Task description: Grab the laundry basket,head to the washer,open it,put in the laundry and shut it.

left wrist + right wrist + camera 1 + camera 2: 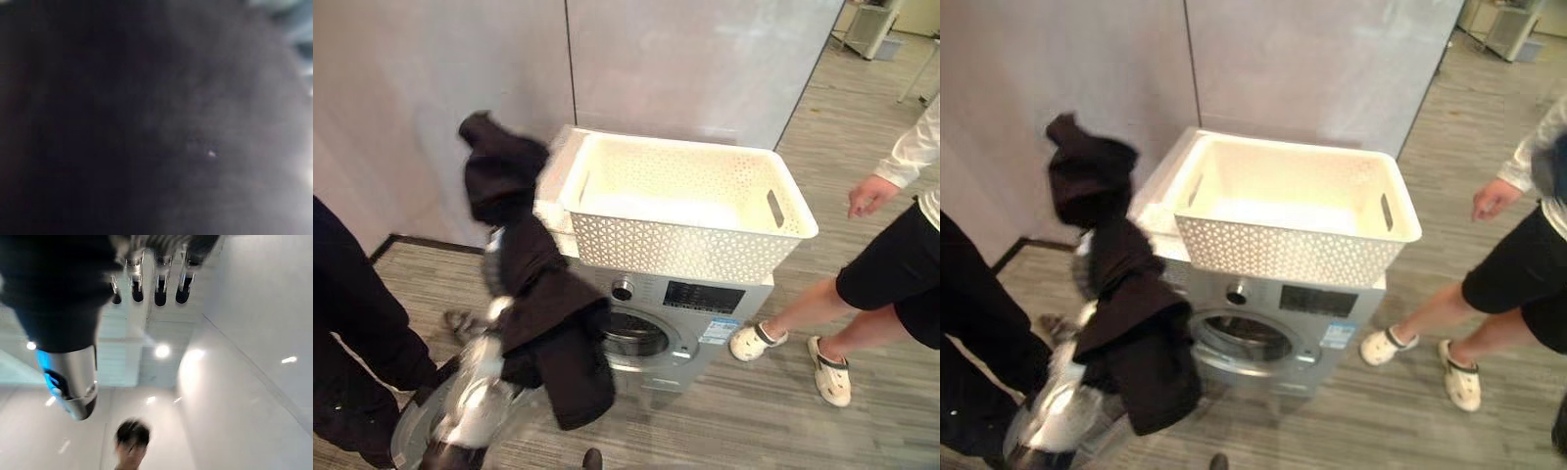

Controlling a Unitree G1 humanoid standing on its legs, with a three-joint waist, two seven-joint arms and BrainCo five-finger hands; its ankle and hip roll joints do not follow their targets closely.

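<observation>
1. A black garment [530, 284] is seen hanging in the air at the left front of the washer [690, 318], lifted on the left arm.
2. The left hand is hidden inside the cloth; whether its fingers are curled or straight cannot be told.
3. In the left wrist view, dark cloth [122, 117] is seen pressed right up against the camera.
4. The top of the garment is bunched high at the left, level with the basket [705, 235]; its lower part is draped down in front of the left edge of the drum opening [634, 335].
5. The white lattice basket is set on top of the washer, upright, with nothing lying inside it.
6. The washer door [411, 426] is swung open to the near left, low by the floor.
7. The right hand [146, 286] is shown in its own wrist view raised toward the ceiling; its fingers [157, 289] are held straight in a row, the thumb [73, 382] is spread apart, and nothing is grasped or touched.
8. A person in dark clothes [352, 333] is seen at the near left edge.
9. Another person in black shorts and white clogs [830, 370] is seen standing right of the washer, one hand [869, 194] hanging loose.
</observation>
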